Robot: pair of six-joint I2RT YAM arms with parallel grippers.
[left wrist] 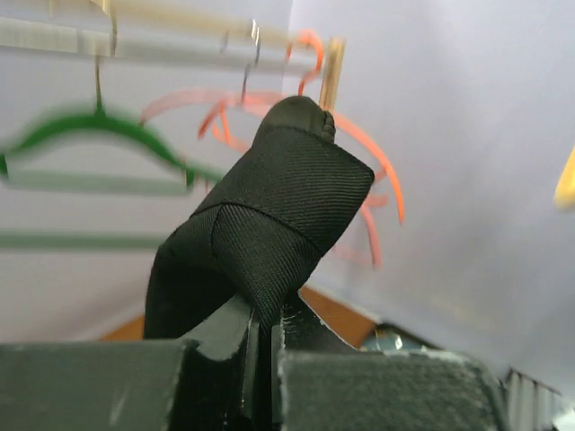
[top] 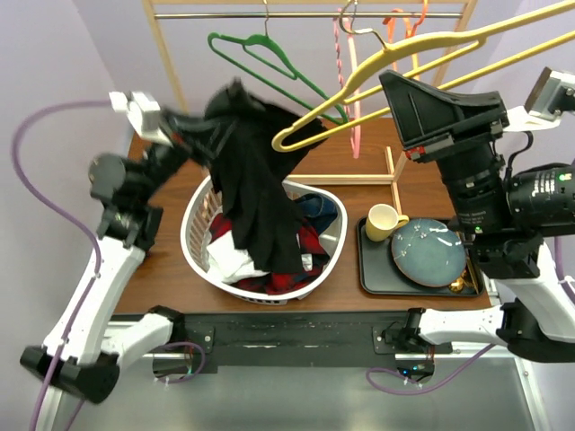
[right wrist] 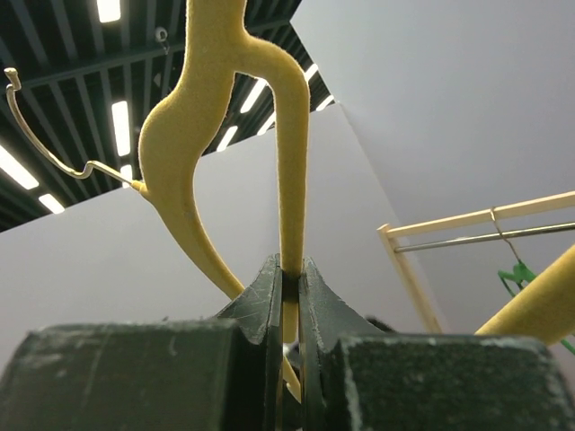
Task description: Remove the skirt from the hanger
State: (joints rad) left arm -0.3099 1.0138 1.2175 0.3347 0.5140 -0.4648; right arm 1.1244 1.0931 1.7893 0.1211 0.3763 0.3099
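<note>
Left gripper (top: pixel 182 129) is clamped on a fold of the black skirt (top: pixel 256 184). The cloth bunches just ahead of its fingers and hangs below it into the white basket (top: pixel 191 235). Right gripper (top: pixel 388 79) is closed on the yellow hanger (top: pixel 409 52), whose far tip reaches across to the skirt's upper edge; whether it sits inside the cloth cannot be told. Both arms are raised, the left forearm angled up and inward. Only the left wrist view shows the weave pinched between the jaws. Only the right wrist view shows the hanger's wire hook (right wrist: pixel 112 173) against the ceiling.
</note>
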